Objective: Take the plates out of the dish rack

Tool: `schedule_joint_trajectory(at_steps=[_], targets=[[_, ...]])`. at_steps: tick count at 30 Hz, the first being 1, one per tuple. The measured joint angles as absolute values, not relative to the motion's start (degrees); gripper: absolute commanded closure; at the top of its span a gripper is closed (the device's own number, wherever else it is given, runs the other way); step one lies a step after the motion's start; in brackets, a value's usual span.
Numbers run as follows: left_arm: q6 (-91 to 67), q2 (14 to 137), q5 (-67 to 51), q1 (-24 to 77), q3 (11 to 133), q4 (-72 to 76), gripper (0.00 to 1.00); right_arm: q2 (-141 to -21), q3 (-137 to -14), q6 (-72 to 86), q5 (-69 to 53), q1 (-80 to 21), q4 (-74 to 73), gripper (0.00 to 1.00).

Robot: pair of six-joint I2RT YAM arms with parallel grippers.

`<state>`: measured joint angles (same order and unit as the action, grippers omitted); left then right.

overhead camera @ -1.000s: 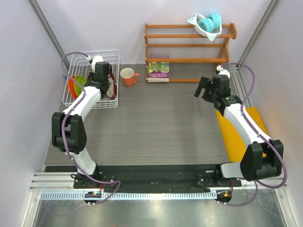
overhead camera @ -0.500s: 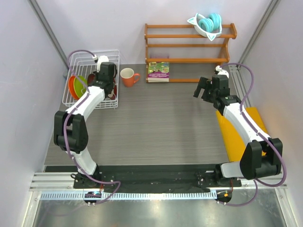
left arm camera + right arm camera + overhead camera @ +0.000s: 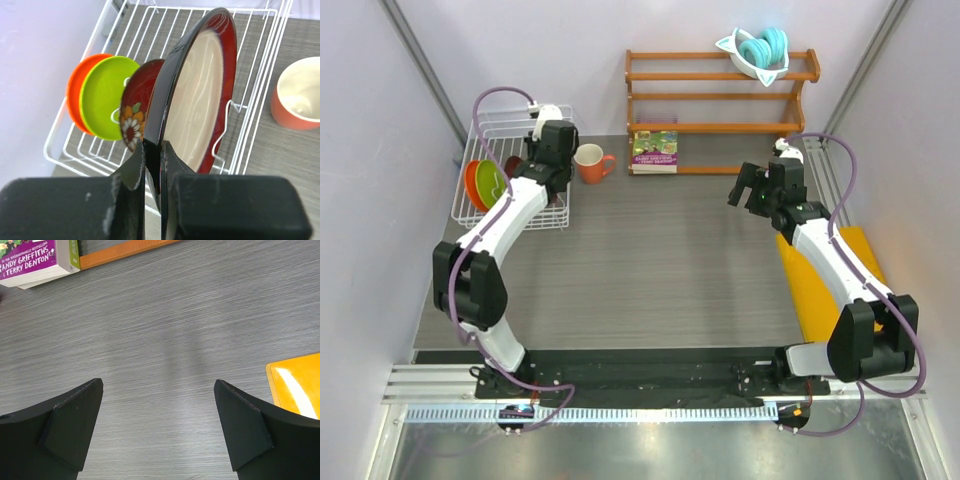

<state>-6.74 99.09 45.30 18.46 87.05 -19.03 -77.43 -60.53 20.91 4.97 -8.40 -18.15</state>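
Observation:
My left gripper (image 3: 152, 145) is shut on the rim of the large dark red plate (image 3: 200, 95) with the cream face, held upright on edge above the right side of the white wire dish rack (image 3: 260, 90). The lime green plate (image 3: 102, 95) and the orange plate (image 3: 75, 90) stand upright in the rack's left slots, with a small dark red flowered dish (image 3: 137, 107) beside them. In the top view the left gripper (image 3: 552, 165) is over the rack (image 3: 510, 125). My right gripper (image 3: 757, 187) is open and empty over bare table; the right wrist view shows it (image 3: 157, 425) too.
An orange mug (image 3: 590, 162) stands just right of the rack. A book (image 3: 655, 150) lies in front of the wooden shelf (image 3: 720, 95), which carries a white bowl with teal rings (image 3: 757, 50). A yellow board (image 3: 830, 280) lies at the right edge.
My left gripper has moved up with the dark red plate in it, away from the other plates. The right arm has barely moved.

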Motion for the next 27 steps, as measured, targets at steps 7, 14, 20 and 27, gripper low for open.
schedule_joint_trajectory(at_steps=[7, 14, 20, 27], targets=[[-7.1, 93.2, 44.9, 19.4, 90.0, -28.3, 1.0, -75.6, -60.5, 21.1, 3.7, -8.4, -18.0, 0.0], [-12.6, 85.2, 35.0, 21.5, 92.7, -32.7, 1.0, -75.1, -60.5, 21.7, 0.8, -8.4, -17.4, 0.0], [-19.1, 81.3, 22.3, 22.0, 90.8, -34.0, 1.0, -75.1, -60.4, 22.0, -4.2, -8.4, -15.8, 0.0], [-27.7, 82.3, 5.6, 22.4, 78.7, -29.2, 1.0, -74.3, -58.6, 22.4, -10.8, -8.4, -12.4, 0.0]])
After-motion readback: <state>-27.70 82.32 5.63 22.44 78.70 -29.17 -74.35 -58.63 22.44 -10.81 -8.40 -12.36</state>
